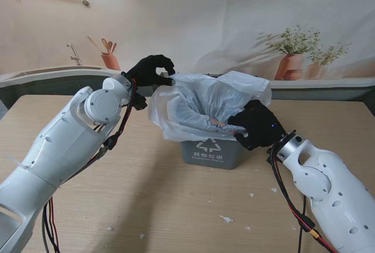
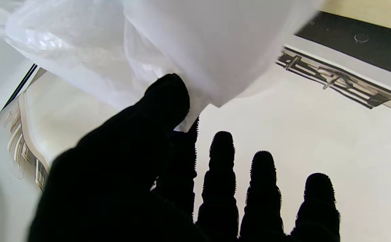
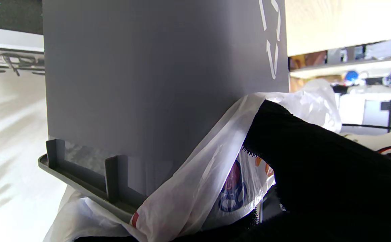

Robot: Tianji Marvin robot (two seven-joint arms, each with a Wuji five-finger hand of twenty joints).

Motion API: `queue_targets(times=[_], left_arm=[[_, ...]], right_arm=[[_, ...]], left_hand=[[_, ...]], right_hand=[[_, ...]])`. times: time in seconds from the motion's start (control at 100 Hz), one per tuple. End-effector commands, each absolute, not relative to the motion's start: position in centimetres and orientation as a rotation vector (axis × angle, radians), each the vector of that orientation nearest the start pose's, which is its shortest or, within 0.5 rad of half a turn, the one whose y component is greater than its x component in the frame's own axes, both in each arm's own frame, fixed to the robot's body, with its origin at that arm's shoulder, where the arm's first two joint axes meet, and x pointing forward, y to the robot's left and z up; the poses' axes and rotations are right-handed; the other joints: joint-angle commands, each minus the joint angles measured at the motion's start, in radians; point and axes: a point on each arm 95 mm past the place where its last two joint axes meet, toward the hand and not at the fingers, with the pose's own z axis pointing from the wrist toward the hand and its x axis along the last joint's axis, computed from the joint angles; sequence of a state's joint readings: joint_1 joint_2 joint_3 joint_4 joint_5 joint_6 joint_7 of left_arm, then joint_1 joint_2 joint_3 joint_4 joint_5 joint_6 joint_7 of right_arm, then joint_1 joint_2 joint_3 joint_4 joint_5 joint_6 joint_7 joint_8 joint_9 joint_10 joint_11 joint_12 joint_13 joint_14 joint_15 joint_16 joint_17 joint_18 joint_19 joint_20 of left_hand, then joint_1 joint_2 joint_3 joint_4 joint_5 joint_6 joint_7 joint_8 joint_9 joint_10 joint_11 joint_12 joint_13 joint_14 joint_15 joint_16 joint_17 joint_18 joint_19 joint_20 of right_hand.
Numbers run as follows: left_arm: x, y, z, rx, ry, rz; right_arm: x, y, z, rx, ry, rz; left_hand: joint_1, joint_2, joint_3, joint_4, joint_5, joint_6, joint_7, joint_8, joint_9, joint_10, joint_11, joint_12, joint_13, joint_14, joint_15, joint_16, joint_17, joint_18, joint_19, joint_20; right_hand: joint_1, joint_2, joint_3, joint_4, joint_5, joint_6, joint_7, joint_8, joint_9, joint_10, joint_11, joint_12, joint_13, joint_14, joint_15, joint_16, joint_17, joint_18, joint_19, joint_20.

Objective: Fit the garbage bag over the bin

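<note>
A wooden table (image 1: 146,206) carries the grey bin (image 1: 210,153) (bag-draped) and scattered white scraps (image 1: 227,219).

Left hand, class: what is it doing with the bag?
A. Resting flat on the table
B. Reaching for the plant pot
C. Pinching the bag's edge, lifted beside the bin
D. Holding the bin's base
C: the left hand pinches the edge of the bag between thumb and finger, raised at the left of the bin.

The left hand (image 1: 151,70) is raised at the bin's left rim, thumb and forefinger pinched on film; the right hand (image 1: 258,125), mid-table, is clenched on film too.
</note>
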State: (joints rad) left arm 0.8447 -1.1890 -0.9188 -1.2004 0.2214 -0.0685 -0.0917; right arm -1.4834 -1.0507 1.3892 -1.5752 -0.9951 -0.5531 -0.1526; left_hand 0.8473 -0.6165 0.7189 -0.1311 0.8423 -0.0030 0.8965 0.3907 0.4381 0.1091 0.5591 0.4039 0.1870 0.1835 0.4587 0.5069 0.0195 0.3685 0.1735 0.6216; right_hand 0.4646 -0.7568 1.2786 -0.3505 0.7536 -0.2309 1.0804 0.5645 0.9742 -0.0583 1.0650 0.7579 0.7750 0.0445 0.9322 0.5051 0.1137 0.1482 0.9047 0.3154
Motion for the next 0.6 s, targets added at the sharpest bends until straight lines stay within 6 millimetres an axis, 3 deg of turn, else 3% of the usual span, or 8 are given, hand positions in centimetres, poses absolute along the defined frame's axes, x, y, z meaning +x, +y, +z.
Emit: queue_targets(times=[0.0, 0.28, 0.59], left_arm=[[57.1, -6.6, -16.1, -1.459, 1.291, -2.084], [59.0, -7.0, -15.6, -1.431, 1.262, -2.096], [62.1, -7.7, -18.0, -1.541, 1.286, -1.996]], right_arm=[[41.8, -3.7, -26.5, 0.786, 1.592, 1.839], [42.0, -3.5, -26.6, 0.781, 1.606, 1.857], [42.1, -3.5, -26.9, 0.794, 1.611, 1.867]], left_hand=[[0.044, 0.030, 0.007, -0.019, 0.024, -0.014, 0.027, 0.021, -0.004, -0.060, 0.019, 0.015, 0.007, -0.017, 0.026, 0.014, 0.006, -0.006, 0.019, 0.023], [0.042, 0.049, 0.000, -0.024, 0.001, -0.033, 0.025, 0.057, -0.009, -0.075, 0.027, 0.017, 0.016, -0.020, 0.042, 0.014, 0.018, -0.007, 0.029, 0.038], [0.044, 0.055, -0.009, -0.023, -0.004, -0.042, 0.022, 0.046, -0.031, -0.072, 0.013, 0.010, 0.009, -0.018, 0.043, 0.012, 0.016, -0.011, 0.030, 0.045]], right_hand=[[0.083, -0.036, 0.110, 0.001, 0.087, -0.266, 0.013, 0.011, -0.001, -0.030, 0.027, 0.006, 0.010, -0.018, 0.003, 0.002, -0.009, 0.025, -0.004, -0.017], [0.110, -0.037, 0.120, -0.001, 0.116, -0.289, -0.001, 0.035, -0.014, -0.035, 0.035, 0.030, 0.001, -0.018, 0.015, 0.009, -0.011, 0.025, -0.007, -0.016], [0.109, -0.035, 0.115, -0.001, 0.123, -0.287, -0.014, 0.043, -0.013, -0.037, 0.030, 0.032, 0.000, -0.018, 0.018, 0.011, -0.013, 0.024, -0.008, -0.015]])
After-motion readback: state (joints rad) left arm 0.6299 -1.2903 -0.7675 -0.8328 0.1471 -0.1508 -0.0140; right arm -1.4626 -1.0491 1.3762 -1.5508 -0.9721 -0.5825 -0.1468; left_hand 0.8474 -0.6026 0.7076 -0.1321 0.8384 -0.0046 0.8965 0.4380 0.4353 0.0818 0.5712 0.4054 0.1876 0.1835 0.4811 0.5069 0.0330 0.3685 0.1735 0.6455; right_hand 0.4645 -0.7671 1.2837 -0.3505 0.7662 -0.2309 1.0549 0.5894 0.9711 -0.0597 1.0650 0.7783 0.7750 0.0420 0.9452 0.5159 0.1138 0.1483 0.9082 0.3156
